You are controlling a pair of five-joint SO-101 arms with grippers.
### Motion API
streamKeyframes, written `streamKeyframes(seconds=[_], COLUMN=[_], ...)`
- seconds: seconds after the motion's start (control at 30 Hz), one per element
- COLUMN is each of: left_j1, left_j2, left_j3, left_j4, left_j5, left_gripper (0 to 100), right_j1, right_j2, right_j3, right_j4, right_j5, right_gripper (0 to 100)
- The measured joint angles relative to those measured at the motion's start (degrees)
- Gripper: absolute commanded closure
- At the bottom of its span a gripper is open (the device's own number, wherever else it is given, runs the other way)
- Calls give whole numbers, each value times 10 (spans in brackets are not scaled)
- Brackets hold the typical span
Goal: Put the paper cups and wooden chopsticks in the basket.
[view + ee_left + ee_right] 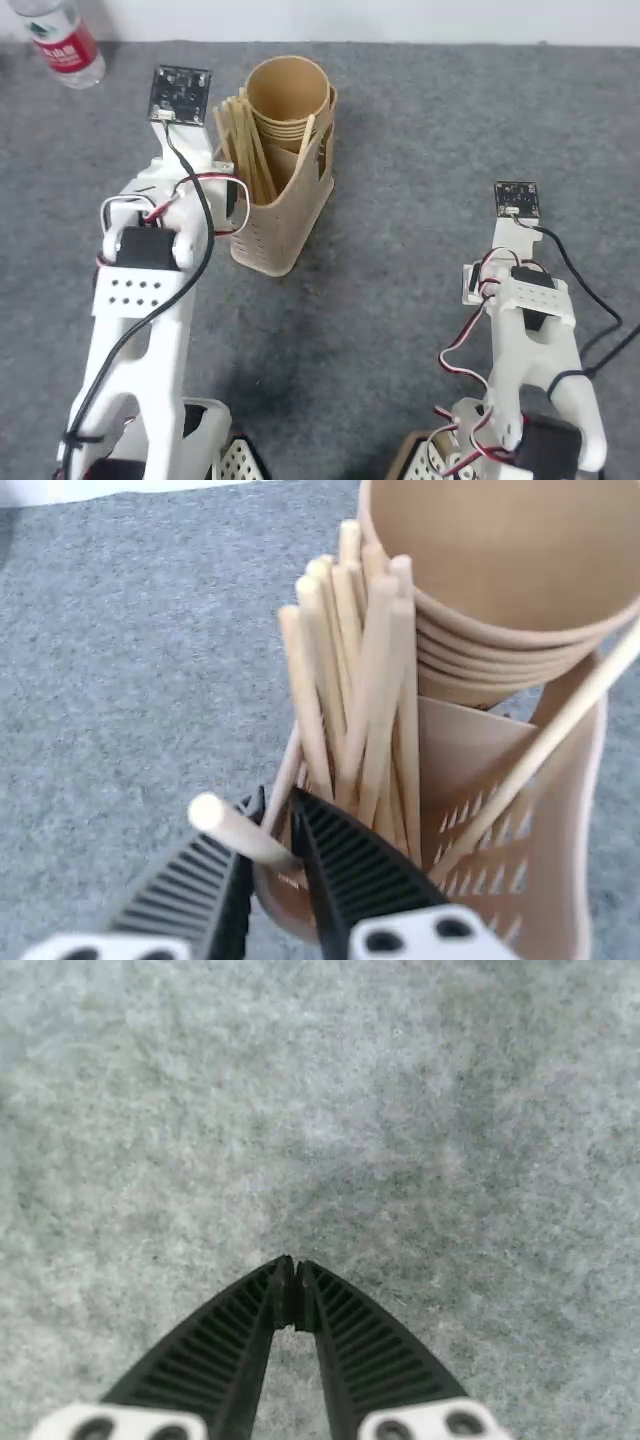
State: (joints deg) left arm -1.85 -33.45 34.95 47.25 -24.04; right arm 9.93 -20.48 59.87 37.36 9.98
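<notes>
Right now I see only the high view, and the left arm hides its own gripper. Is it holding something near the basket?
Observer: Yes. The left gripper is shut on one wooden chopstick, right next to the basket.
Operator: Thank you. And the right gripper, is it holding something too?
Observer: No. The right gripper is shut and empty, above bare grey felt.

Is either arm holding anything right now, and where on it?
The left arm's jaws pinch one light wooden chopstick just below its rounded end; the right arm's jaws hold nothing.
</notes>
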Motion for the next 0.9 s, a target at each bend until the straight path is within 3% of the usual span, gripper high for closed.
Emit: streamKeyframes(seconds=[0.37,0.57,0.9], left_j1=[18,13,11], left_j2=[3,5,5], left_j3=[-131,-141,-179], left_j4=[150,185,200], left_j5=[14,17,50], left_gripper=[964,810,806], right_j1=[0,0,0], right_j2=[0,0,0], right_j3=[0,0,0], right_j4=[0,0,0], right_j5=[0,0,0], right_gripper=[991,991,991])
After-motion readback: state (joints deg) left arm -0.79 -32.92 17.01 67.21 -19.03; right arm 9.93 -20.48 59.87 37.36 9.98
